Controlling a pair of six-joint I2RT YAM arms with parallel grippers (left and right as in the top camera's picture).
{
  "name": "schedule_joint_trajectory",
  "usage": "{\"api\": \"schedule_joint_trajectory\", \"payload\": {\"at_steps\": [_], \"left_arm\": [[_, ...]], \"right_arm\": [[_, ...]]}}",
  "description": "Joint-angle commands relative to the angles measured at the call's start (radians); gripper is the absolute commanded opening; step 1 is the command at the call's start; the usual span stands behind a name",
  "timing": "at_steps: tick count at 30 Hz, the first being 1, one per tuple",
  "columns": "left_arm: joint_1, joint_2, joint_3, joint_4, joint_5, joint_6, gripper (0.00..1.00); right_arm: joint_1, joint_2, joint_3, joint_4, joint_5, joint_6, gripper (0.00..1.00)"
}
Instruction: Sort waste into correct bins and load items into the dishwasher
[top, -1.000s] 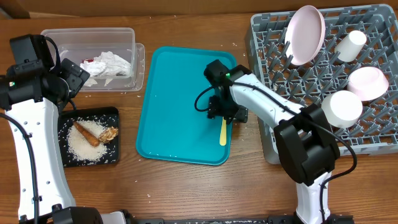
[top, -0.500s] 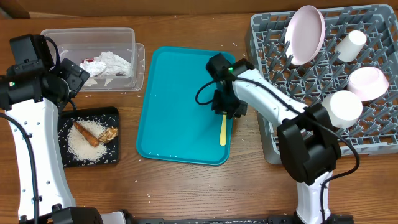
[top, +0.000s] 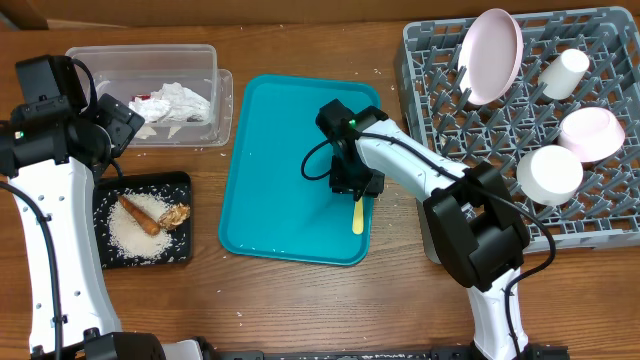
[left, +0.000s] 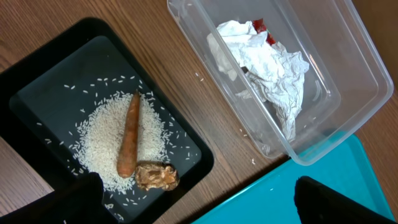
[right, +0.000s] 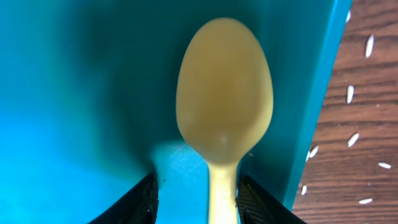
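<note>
Overhead: right tool (top: 356, 190) low over teal tray (top: 270, 150), at neck of yellow spoon (top: 358, 216).
Left wrist: left tool (left: 208, 199) spread wide above black tray (left: 37, 81) and clear tub (left: 348, 93).
Right wrist: straddles spoon handle, fingers (right: 142, 202) apart, unclamped.

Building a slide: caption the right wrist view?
Right gripper straddles the handle of the yellow spoon on the teal tray; rice grains dot the wooden table.

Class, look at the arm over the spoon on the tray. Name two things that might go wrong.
1. The spoon lies flat and its handle sits off-centre between the fingers of the right gripper, so closing may nudge it rather than grip it.
2. It lies close to the tray rim, which a finger might catch.
</note>
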Motion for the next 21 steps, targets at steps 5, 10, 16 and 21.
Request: {"api": "schedule_joint_trajectory", "payload": {"at_steps": [5, 10, 16, 21], "left_arm": [[-0.001, 0.006, 0.002, 0.001, -0.013, -0.018, 1.00], [-0.001, 0.006, 0.002, 0.001, -0.013, -0.018, 1.00], [-0.001, 0.006, 0.002, 0.001, -0.013, -0.018, 1.00], [-0.001, 0.006, 0.002, 0.001, -0.013, -0.018, 1.00]], "right_arm": [[-0.002, 0.078, -0.006, 0.014, -0.003, 0.011, 0.44], [-0.002, 0.078, 0.002, 0.010, -0.011, 0.012, 0.07], [-0.006, 0.075, 0.079, -0.056, -0.010, 0.008, 0.04], [-0.033, 0.047, 0.230, -0.152, -0.003, -0.043, 0.04]]}}
